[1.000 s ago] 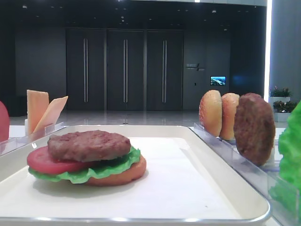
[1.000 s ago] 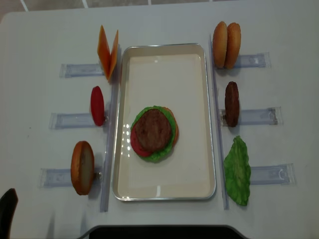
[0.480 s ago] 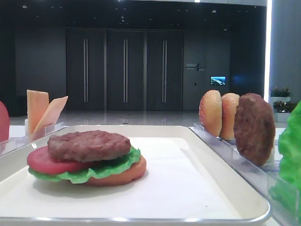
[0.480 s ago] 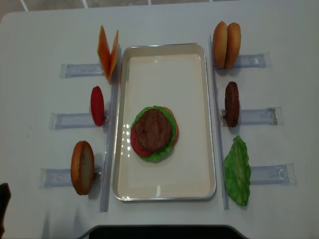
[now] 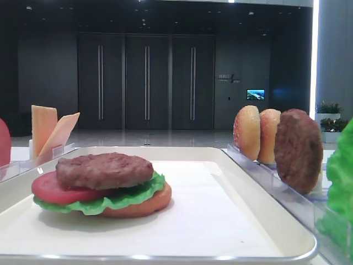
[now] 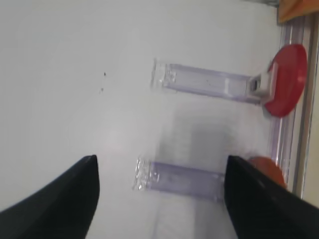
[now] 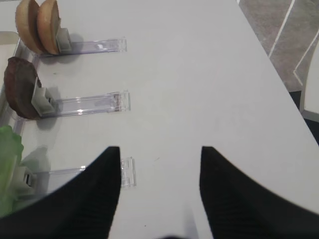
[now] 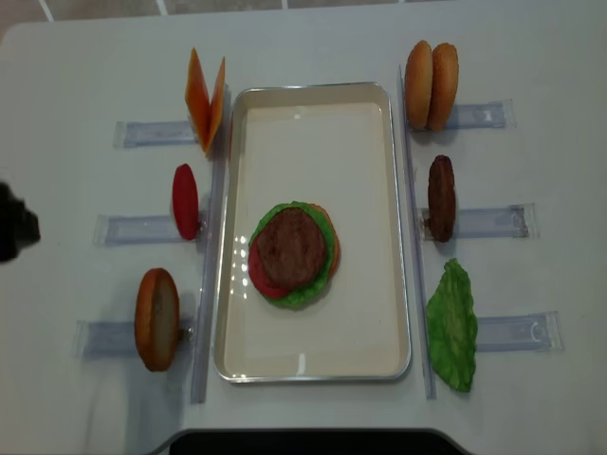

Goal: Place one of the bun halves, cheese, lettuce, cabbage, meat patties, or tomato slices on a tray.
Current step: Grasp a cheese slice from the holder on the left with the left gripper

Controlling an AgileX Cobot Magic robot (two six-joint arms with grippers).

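The white tray holds a stack: bun half, lettuce, tomato slice and meat patty on top. Cheese slices, a tomato slice and a bun half stand in racks on its left. Two bun halves, a patty and lettuce stand on its right. My left gripper is open and empty above a clear rack, left of the red tomato slice. My right gripper is open over bare table.
Clear plastic racks lie along both sides of the tray. A dark part of the left arm shows at the table's left edge. The table's right edge lies close to my right gripper.
The left arm has moved from the front left corner up along the table's left edge, level with the tomato rack. The stack on the tray has not moved.
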